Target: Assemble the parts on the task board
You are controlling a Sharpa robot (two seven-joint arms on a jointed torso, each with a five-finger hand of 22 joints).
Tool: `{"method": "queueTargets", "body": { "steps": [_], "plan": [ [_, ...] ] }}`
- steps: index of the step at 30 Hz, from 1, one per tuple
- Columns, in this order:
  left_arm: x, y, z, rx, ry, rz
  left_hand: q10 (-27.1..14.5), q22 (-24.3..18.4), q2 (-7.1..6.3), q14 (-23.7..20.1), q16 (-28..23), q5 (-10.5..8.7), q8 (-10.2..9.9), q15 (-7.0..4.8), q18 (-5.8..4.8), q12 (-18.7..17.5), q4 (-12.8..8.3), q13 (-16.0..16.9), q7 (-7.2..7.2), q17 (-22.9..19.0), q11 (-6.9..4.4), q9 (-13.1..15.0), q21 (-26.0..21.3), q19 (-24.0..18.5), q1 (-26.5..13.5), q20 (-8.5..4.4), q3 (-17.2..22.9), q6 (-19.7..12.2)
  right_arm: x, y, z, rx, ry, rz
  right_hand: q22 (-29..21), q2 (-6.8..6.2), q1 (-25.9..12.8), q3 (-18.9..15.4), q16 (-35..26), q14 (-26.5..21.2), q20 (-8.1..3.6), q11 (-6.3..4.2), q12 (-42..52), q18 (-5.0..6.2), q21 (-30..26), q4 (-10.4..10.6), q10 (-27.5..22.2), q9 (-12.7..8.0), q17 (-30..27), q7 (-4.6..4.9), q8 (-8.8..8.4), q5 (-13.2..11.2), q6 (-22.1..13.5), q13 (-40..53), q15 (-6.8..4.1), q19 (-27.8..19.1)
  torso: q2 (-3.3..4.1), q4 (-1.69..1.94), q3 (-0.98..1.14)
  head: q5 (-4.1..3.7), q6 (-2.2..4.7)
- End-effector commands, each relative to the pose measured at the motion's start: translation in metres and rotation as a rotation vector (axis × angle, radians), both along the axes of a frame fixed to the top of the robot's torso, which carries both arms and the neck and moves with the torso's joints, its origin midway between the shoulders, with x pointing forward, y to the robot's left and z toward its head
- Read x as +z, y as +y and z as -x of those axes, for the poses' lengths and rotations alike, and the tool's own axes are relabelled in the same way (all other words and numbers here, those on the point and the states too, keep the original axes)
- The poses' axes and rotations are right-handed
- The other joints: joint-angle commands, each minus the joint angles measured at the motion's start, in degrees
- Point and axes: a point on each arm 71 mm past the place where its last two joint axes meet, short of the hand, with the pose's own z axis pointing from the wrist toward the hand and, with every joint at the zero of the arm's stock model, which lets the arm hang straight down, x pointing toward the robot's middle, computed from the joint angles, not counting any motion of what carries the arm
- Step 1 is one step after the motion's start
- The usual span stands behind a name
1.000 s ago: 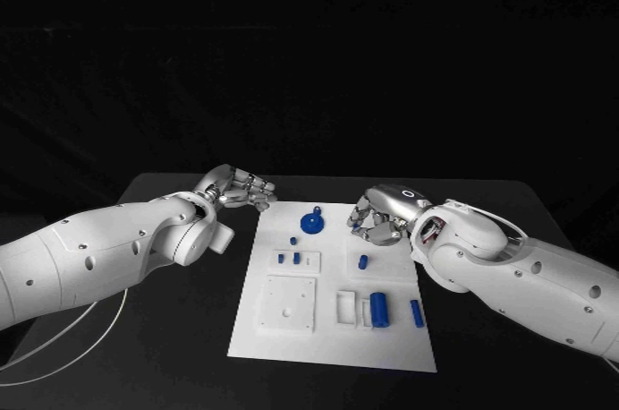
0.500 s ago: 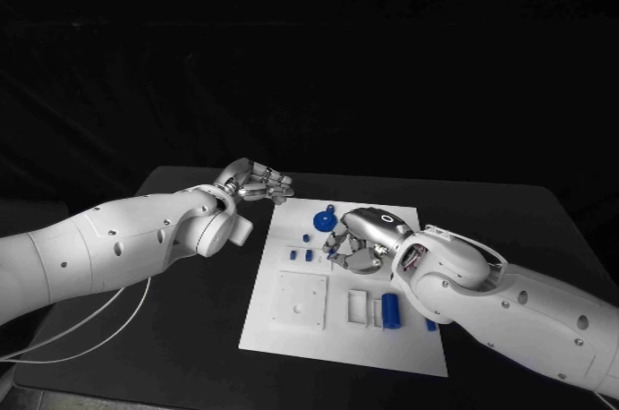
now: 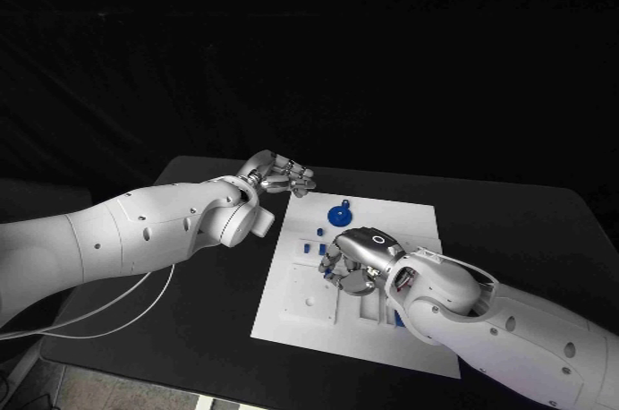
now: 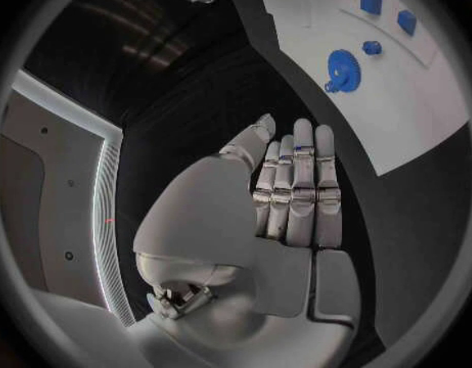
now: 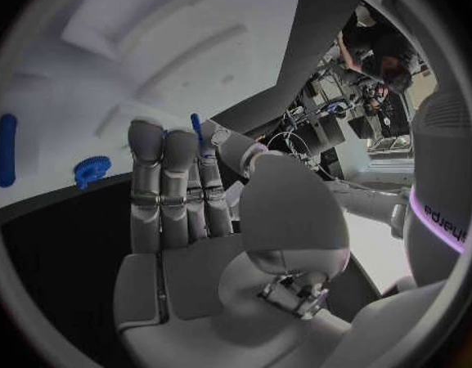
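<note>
- The right hand (image 3: 353,265) hangs low over the middle of the board (image 3: 400,220), fingers pointing down toward it
- In the right wrist view its fingers (image 5: 164,184) lie straight and side by side; a small blue part (image 5: 195,127) shows just past the fingertips, and whether the thumb and a finger pinch it I cannot tell
- The left hand (image 3: 279,175) floats over the black table (image 3: 516,213), just off the board's far left corner, touching nothing
- In the left wrist view its fingers (image 4: 297,190) are stretched out flat and close together, with nothing in the palm
- A blue gear (image 3: 339,217) lies on the board just beyond the right hand, between the two hands; the left wrist view shows it ahead of the left fingertips
- Small blue pieces (image 3: 306,248) stand on the board just beside the right hand, on its side toward the left arm
- A blue cylinder (image 5: 6,150) lies on the board well off to the side of the right fingers in the right wrist view, farther out than the gear
- A raised white block (image 3: 302,297) sits on the board under the right wrist, toward the near edge
</note>
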Motion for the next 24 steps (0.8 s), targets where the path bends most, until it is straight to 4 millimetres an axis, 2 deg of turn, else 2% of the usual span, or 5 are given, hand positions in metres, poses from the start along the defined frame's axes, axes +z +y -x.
{"method": "queueTargets", "body": {
  "steps": [1,9,24],
  "plan": [
    [0.002,-0.003,0.000,-0.001,-0.014,0.012,-0.23,0.06,0.44,0.15,-0.33,0.39,-0.27,0.25,-0.52,0.04,-0.28,-0.01,0.05,-0.07,-0.09,0.09,-0.26,0.03,-0.01,-0.03,0.15,-0.06,-0.004,0.002,0.002,0.016,-0.041,0.038,0.17,0.41,-0.02,-0.02,0.01,-0.05,-0.11,-1.44,0.13,1.16,-0.32,-0.23,1.49,0.04,-0.06,0.22,0.23,0.25,0.04,0.08,-0.23,0.47,0.02,-0.02,-0.02,0.83,-0.25],
    [0.002,-0.006,0.001,-0.009,-0.012,0.014,-0.23,0.06,0.44,0.15,-0.33,0.39,-0.27,0.25,-0.52,0.04,-0.28,-0.01,0.05,-0.07,-0.09,0.09,-0.26,0.03,-0.01,-0.03,0.15,-0.06,-0.013,0.004,0.004,0.020,-0.040,0.062,0.61,0.44,-0.16,0.12,0.06,-0.04,-0.11,-1.44,0.13,1.16,-0.76,-0.43,1.50,0.04,-0.12,0.22,0.23,0.23,0.04,0.07,-0.24,0.60,-0.02,-0.05,-0.06,0.99,-0.54],
    [0.002,-0.005,0.002,-0.014,-0.009,0.016,-0.23,0.06,0.44,0.15,-0.33,0.39,-0.27,0.25,-0.52,0.04,-0.28,-0.01,0.05,-0.07,-0.09,0.09,-0.26,0.03,-0.01,-0.03,0.15,-0.06,-0.026,0.004,0.005,0.022,-0.038,0.095,1.29,0.45,-0.20,0.16,0.14,-0.07,-0.11,-1.43,0.14,1.16,-1.28,-0.66,1.51,0.05,-0.18,0.22,0.24,0.29,0.08,0.08,-0.23,0.81,0.00,-0.10,0.02,1.35,-0.96]
  ]
}}
